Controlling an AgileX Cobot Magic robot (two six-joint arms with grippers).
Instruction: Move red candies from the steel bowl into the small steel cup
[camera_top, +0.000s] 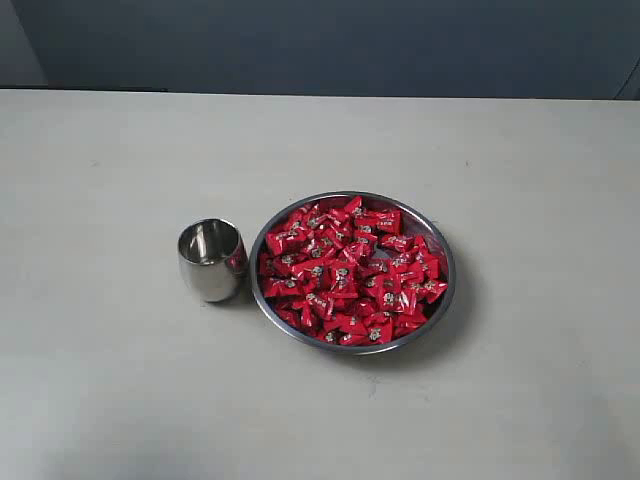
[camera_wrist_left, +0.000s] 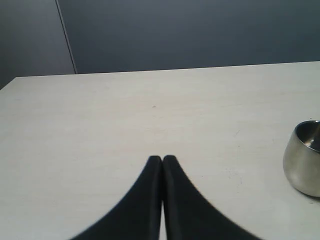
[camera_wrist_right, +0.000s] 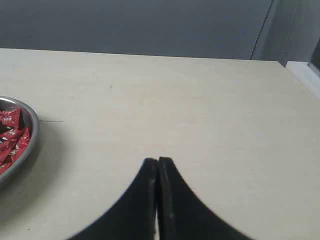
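Note:
A wide steel bowl (camera_top: 444, 252) sits mid-table, heaped with red candies (camera_top: 350, 272) in shiny wrappers. Just left of it, nearly touching, stands the small steel cup (camera_top: 211, 260), upright with nothing visible inside. Neither arm shows in the exterior view. In the left wrist view my left gripper (camera_wrist_left: 162, 159) is shut, black fingers pressed together over bare table, with the cup (camera_wrist_left: 302, 158) at the frame's edge. My right gripper (camera_wrist_right: 158, 161) is likewise shut and holds nothing; the bowl's rim (camera_wrist_right: 33, 131) and a few candies (camera_wrist_right: 11, 132) show at the edge of its view.
The pale table (camera_top: 120, 160) spreads wide around the bowl and cup. A dark grey wall (camera_top: 330, 45) runs behind its far edge. The table's side edge (camera_wrist_right: 300, 75) shows in the right wrist view.

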